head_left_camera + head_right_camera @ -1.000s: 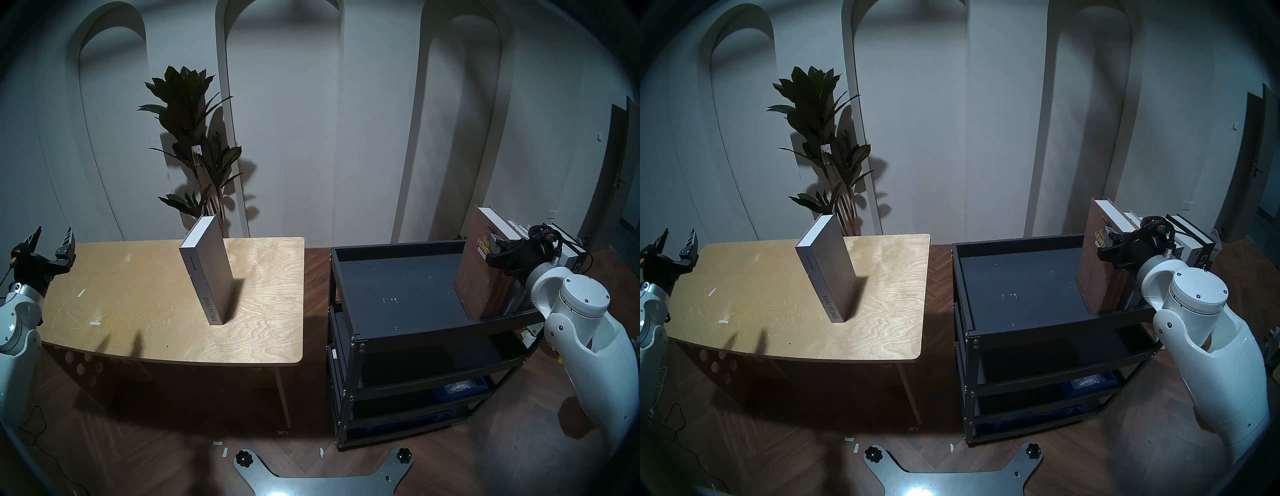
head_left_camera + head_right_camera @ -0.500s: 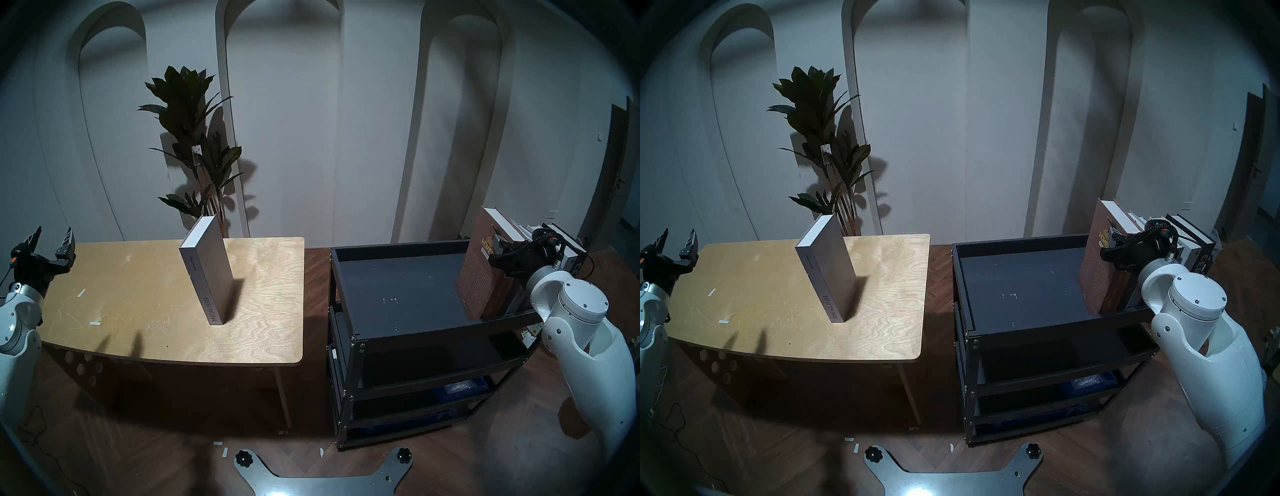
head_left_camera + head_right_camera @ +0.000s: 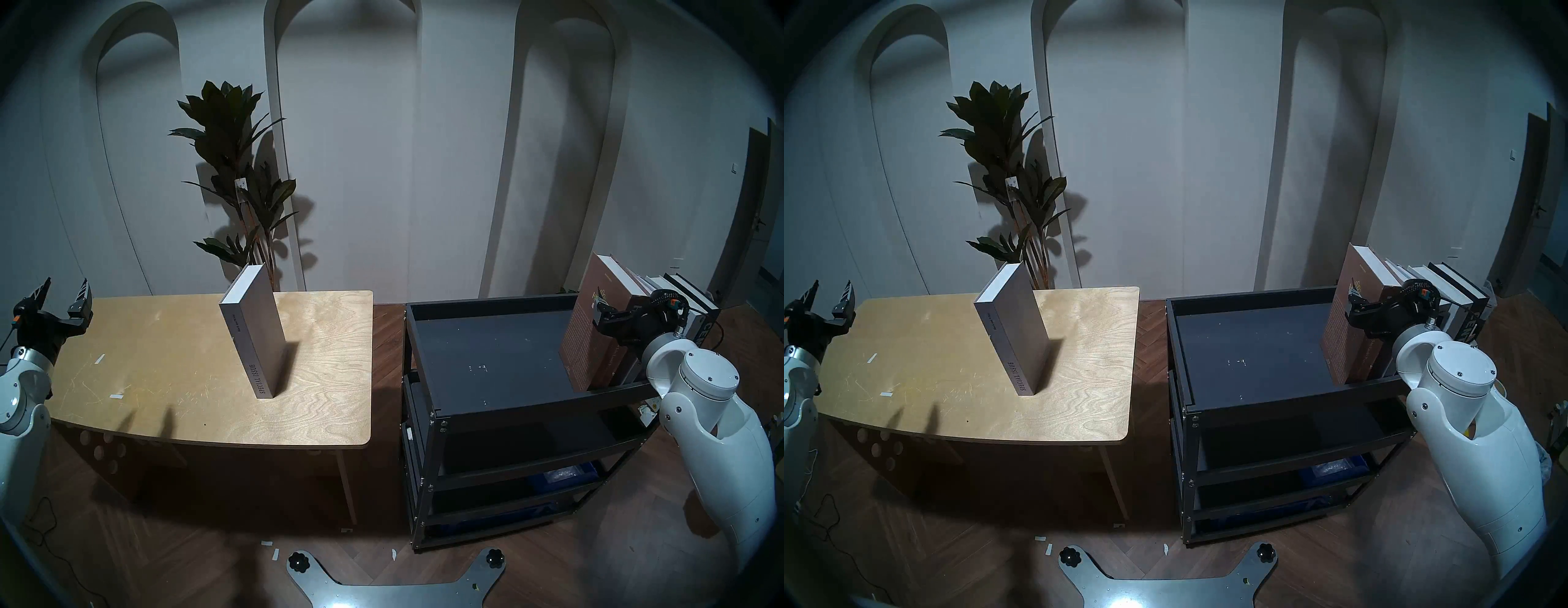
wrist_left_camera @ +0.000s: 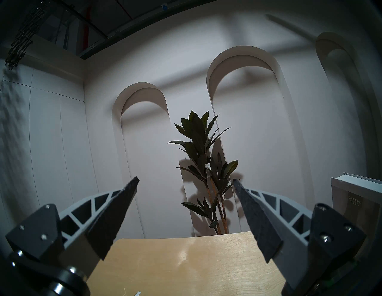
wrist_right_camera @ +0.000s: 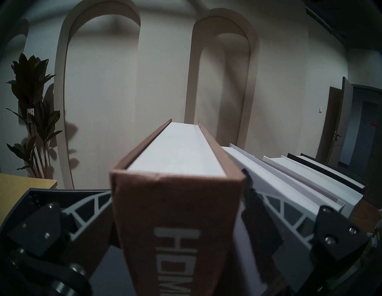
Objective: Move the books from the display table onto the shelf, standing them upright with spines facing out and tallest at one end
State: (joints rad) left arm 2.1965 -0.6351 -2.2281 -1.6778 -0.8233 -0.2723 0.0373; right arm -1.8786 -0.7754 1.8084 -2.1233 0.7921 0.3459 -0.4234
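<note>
A staged showroom-like interior, dimly lit.
Arched wall niches [image 3: 348,140], herringbone wood floor [image 3: 191,564], a potted plant [image 3: 237,170], a plywood display table [image 3: 169,361] and black metal shelf rack [image 3: 522,463].

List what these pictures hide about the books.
- Head views: white books' spines, hidden behind the right arm.
- Head views: black book's title, partly covered by that arm.
- Head views: grey book's small spine print, too small.
- Right wrist view: whether the right gripper grips the brown book, which hides one fingertip.
</note>
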